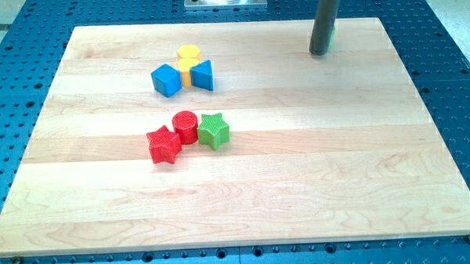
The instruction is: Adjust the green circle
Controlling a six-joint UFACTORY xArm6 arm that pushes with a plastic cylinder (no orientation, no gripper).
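Tip at board's top right, hiding most of green block behind it, no fingers fitted; red star, red cylinder, green star clustered mid-board.

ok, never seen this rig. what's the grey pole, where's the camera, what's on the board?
The pole is the arm's pushing rod; it has no gripper and holds nothing. My tip rests near the top right of the wooden board. A sliver of green peeks out behind it, likely the green circle, mostly hidden. The single camera looks down at the board; its mounting isn't on record. Upper left: blue cube, yellow blocks, blue triangle. Centre: red star, red cylinder, green star.
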